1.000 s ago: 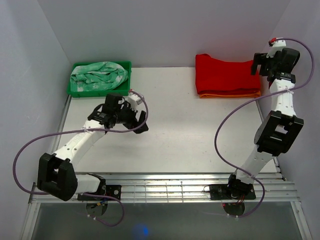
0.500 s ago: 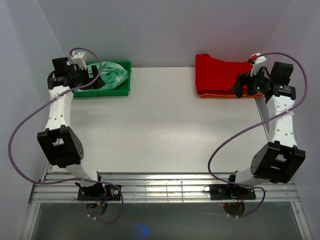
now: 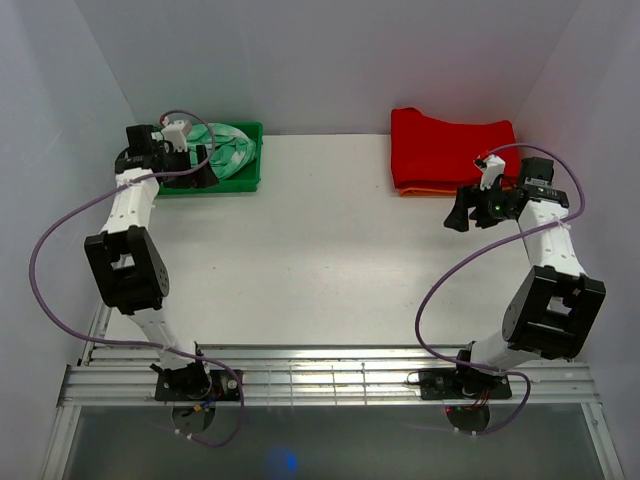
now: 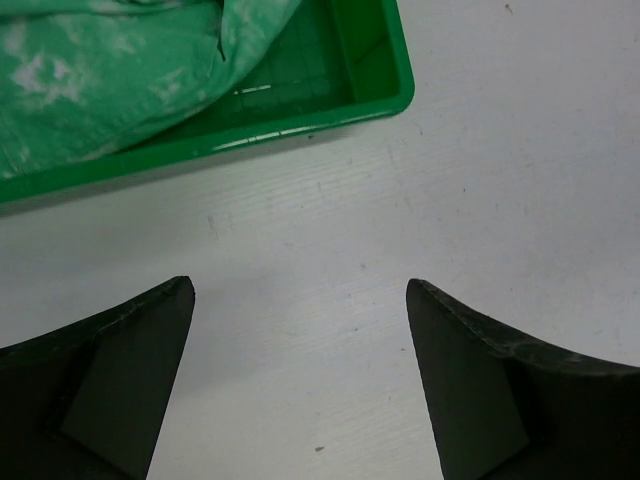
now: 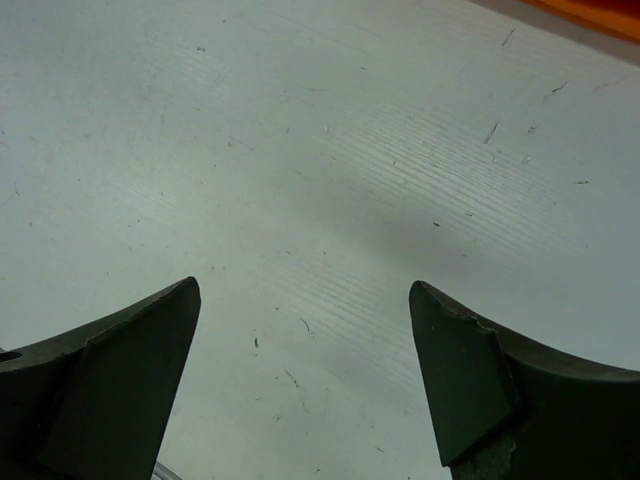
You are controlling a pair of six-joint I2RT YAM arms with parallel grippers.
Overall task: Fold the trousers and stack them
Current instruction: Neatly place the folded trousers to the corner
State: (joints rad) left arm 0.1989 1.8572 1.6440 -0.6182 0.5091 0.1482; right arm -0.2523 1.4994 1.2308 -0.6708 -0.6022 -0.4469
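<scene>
The red trousers (image 3: 450,150) lie folded at the back right of the table, in an orange bin (image 3: 460,189). My right gripper (image 3: 462,213) hangs open and empty over bare table just in front of the orange bin; in the right wrist view (image 5: 303,290) only table and a sliver of the orange bin's rim show. My left gripper (image 3: 205,172) is open and empty at the front edge of the green bin (image 3: 240,183); in the left wrist view (image 4: 300,290) it is over bare table next to the bin (image 4: 300,125).
The green bin at the back left holds a mint green and white patterned cloth (image 3: 222,145), also seen in the left wrist view (image 4: 110,80). Grey walls close in the table on three sides. A metal rail (image 3: 330,375) runs along the near edge.
My left arm swung from mid-table back to the far left by the bin. My right gripper came off the right end of the red trousers and lower, over the table in front of them.
</scene>
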